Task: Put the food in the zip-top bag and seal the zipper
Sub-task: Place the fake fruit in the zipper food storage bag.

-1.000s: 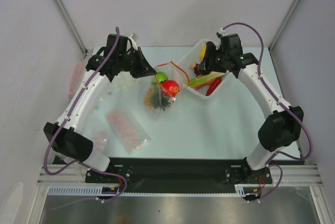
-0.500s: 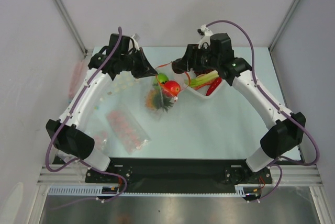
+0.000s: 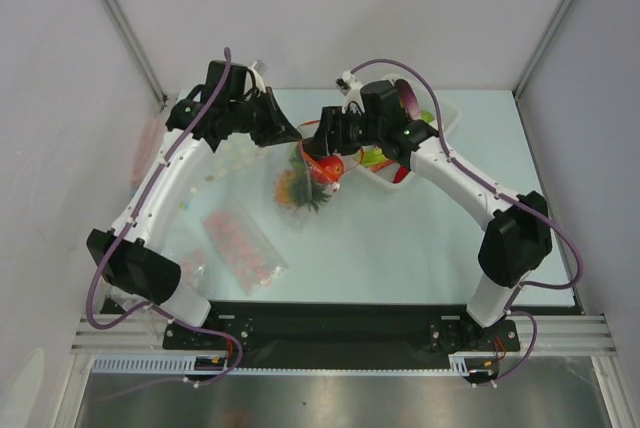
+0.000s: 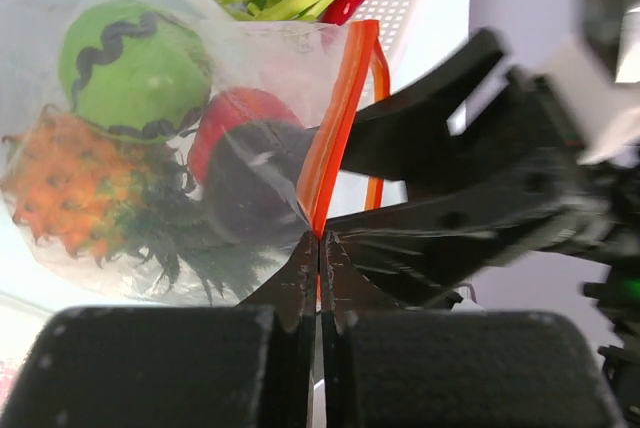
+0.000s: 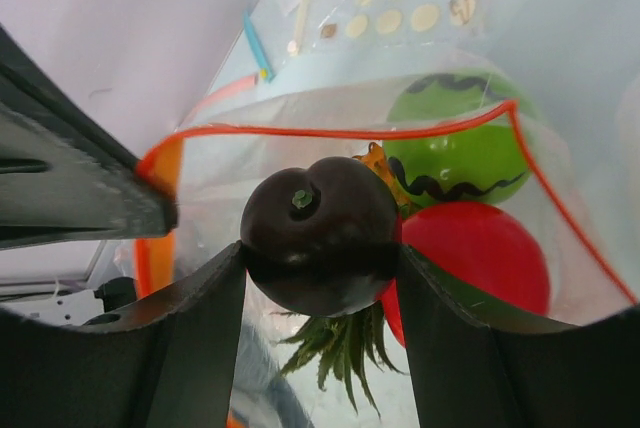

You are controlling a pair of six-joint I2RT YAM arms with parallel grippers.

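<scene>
Pale table (image 3: 430, 248), grey walls (image 3: 330, 18).
My left claw (image 4: 318, 240) pinches the zipper (image 4: 340, 118); my right claw (image 5: 320, 268) grips a dark fruit (image 5: 318, 228).

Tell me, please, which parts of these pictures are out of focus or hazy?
Left wrist: the left gripper, pinching the zipper, is a blurred dark mass, and the zip-top bag veils the food in haze. Right wrist: the right gripper has soft-edged fingers around the sharper dark fruit. Top external: evenly lit, sharp.
</scene>
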